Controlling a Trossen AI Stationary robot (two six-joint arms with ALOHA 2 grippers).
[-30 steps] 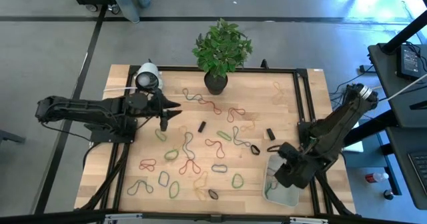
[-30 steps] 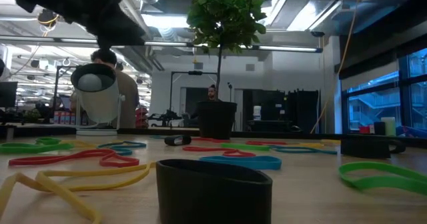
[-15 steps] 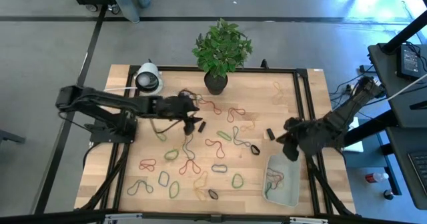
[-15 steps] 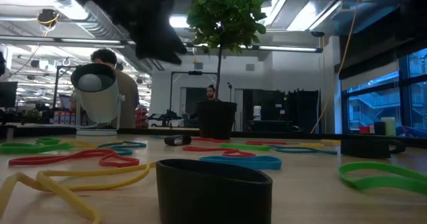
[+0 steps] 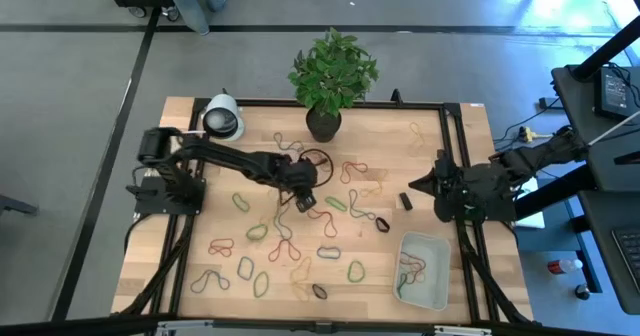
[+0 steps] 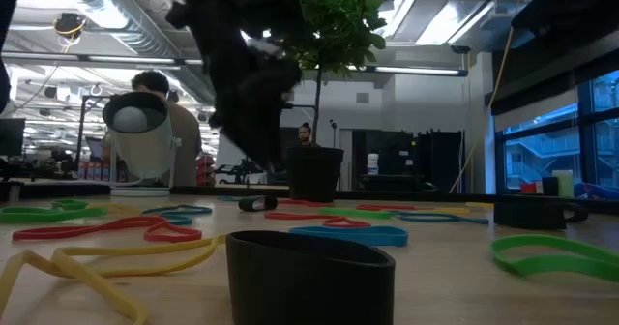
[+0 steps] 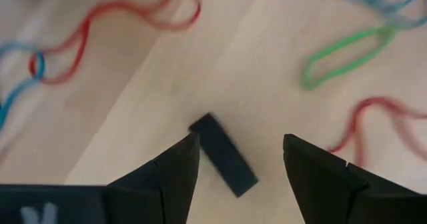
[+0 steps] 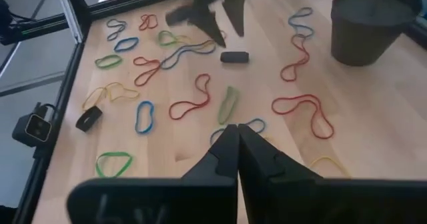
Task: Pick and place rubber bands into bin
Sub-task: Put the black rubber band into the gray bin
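Observation:
Rubber bands in many colours lie flat and scattered over the wooden table point(image 5: 200, 226), among them a green one point(image 5: 257, 232) and a red one point(image 8: 189, 104). My left gripper point(image 7: 241, 140) is open and points steeply down over mid-table. A short black rubber band point(image 7: 223, 156) lies on the wood between and below its fingers, untouched. My right gripper point(image 8: 235, 136) is shut and empty, raised near the table's right edge, on the far side of the bin point(image 5: 438, 294). The bin sits at the near right with a few bands point(image 5: 410, 266) inside.
A potted plant point(image 5: 322, 124) stands at the far edge, and a white round device point(image 5: 222, 118) at the far left. Black frame rails point(image 5: 450, 146) run along the table's sides. Another black band point(image 5: 405, 200) lies close to my right gripper.
My left gripper has swung from the table's left toward its middle, sinking and tipping from nearly level to steeply down, and now stands over the black band. My right gripper has drawn away from the bin toward the far edge, turning as it went.

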